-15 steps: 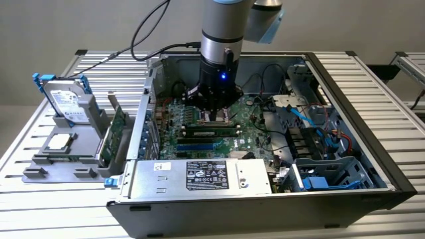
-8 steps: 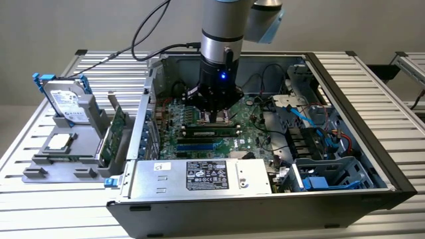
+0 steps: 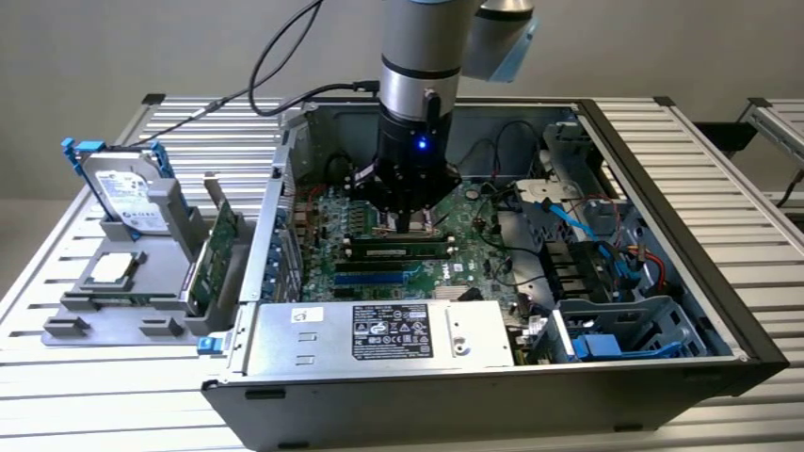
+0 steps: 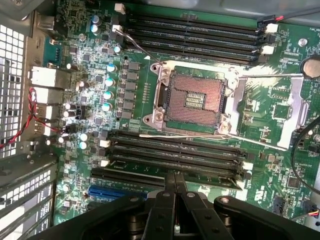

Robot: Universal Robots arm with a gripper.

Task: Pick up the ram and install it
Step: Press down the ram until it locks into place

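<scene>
Green motherboard [image 4: 145, 95] with bare CPU socket [image 4: 192, 100] lies under the closed, empty fingers [image 4: 175, 187] beside black slots [image 4: 175, 152].

The robot arm [image 3: 425, 66] stands nearly vertical, wrist pointing straight down, a blue light glowing on its dark lower housing. Its hand [image 3: 406, 222] hangs at the bottom, black linkages spread to the sides, and its two fingers [image 4: 175, 187] pressed together.
</scene>
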